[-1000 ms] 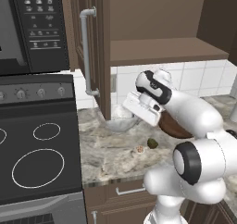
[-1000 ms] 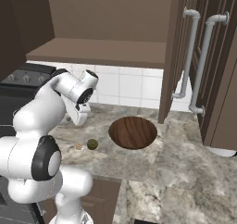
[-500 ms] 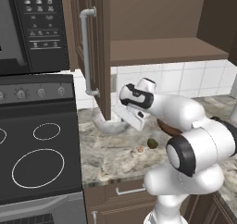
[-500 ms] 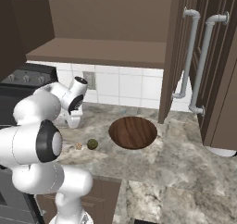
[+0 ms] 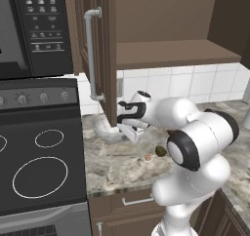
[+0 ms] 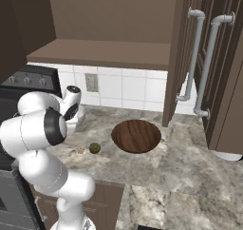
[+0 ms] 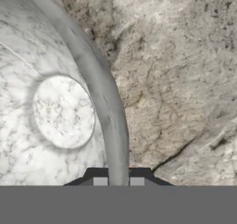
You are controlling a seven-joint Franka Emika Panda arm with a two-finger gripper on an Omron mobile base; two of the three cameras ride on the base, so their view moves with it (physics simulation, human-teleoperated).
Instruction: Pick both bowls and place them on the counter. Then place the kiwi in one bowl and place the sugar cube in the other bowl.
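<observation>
1. Pretty clearly a home kitchen. There's a black stovetop (image 5: 39,171) with white burner rings and a row of knobs (image 5: 34,98) behind it.
2. Right above the stove hangs a black microwave (image 5: 34,30) with a button panel.
3. The table (image 6: 190,177) is grey-beige marbled stone with brown cabinet fronts and a drawer handle (image 5: 136,201) underneath.
4. White tile backsplash (image 6: 137,91) along the wall, with a power outlet (image 6: 91,83) set into it.
5. Brown upper cabinets with long metal bar handles (image 6: 192,58), one door swung open on a wooden shelf (image 5: 180,52).
6. Kitchen stuff sitting out too: a wooden bowl (image 6: 136,135), a marbled bowl (image 5: 105,128) and a kiwi (image 6: 95,148).
</observation>
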